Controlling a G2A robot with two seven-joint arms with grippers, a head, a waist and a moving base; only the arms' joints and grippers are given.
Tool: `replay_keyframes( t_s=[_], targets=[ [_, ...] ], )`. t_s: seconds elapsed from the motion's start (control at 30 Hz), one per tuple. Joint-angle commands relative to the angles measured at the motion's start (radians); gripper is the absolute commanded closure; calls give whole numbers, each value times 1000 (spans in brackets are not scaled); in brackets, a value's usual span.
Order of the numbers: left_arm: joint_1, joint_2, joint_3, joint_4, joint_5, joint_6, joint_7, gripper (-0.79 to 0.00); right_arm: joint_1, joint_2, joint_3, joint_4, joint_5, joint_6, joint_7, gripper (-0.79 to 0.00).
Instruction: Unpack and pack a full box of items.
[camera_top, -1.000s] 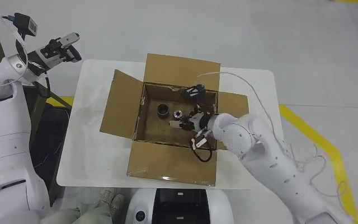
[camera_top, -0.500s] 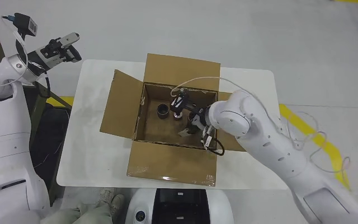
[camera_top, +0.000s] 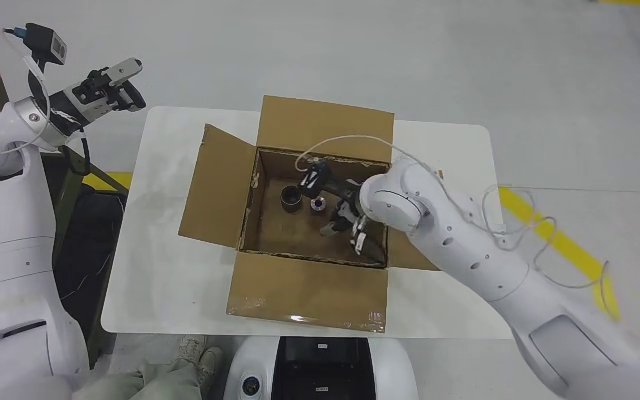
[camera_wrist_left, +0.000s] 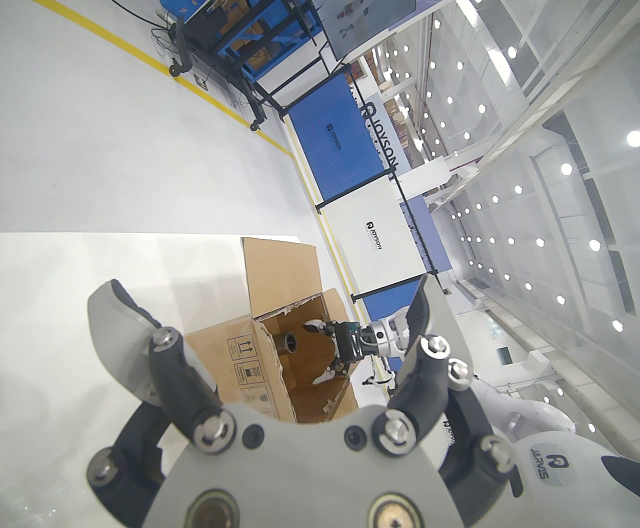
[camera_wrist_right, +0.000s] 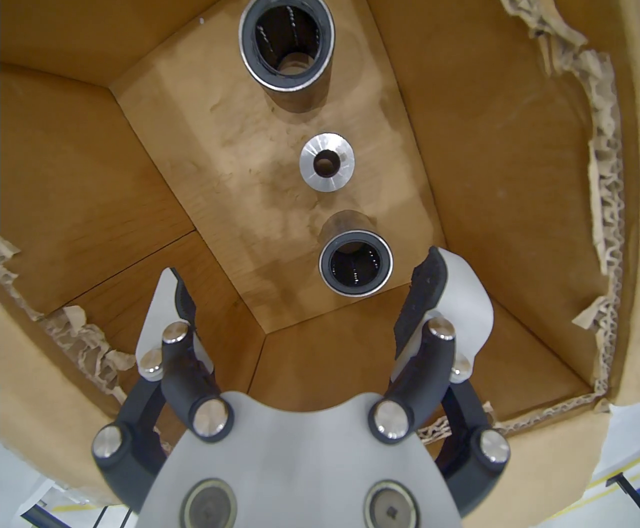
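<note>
Cardboard walls stood on every side of the right gripper (camera_wrist_right: 301, 270), which hung inside the open box (camera_top: 215, 190) with its fingers spread wide and nothing between them. The box sat near the middle of a white table (camera_top: 160, 280), its four flaps folded outward and its inner edges torn and ragged (camera_wrist_right: 600, 100).

Three parts stood in a row on the box floor. Just in front of the open fingers was a small dark ring (camera_wrist_right: 356, 265) with a bright rim, upright and apart from both pads. Beyond it stood a silver flanged piece (camera_wrist_right: 327, 161), and farther on, near the wall, a larger dark cylinder (camera_wrist_right: 286, 45), also upright. None of them touched its neighbour.

From above, the right arm crossed the right side of the box and covered that flap, so the small ring was hidden under the gripper (camera_top: 330, 205), while the silver piece (camera_top: 318, 205) and the large cylinder (camera_top: 291, 198) showed beside it. A thin white cable (camera_top: 350, 142) looped over the arm and the far flap.

The left gripper (camera_top: 133, 85) hung off the table's far left corner, well apart from the box, its fingers wide and empty. A yellow line (camera_top: 560, 240) ran along the floor beyond the table's right side.
</note>
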Motion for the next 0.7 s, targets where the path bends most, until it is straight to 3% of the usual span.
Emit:
replay_keyframes(
  t_s=[0.0, 0.67],
  targets=[
    [0, 0, 0, 0, 0, 0, 0, -785, 11, -7, -18, 20, -20, 9, 11, -785],
    [0, 0, 0, 0, 0, 0, 0, -785, 63, -63, -68, 203, -41, 33, 19, -785]
  ],
)
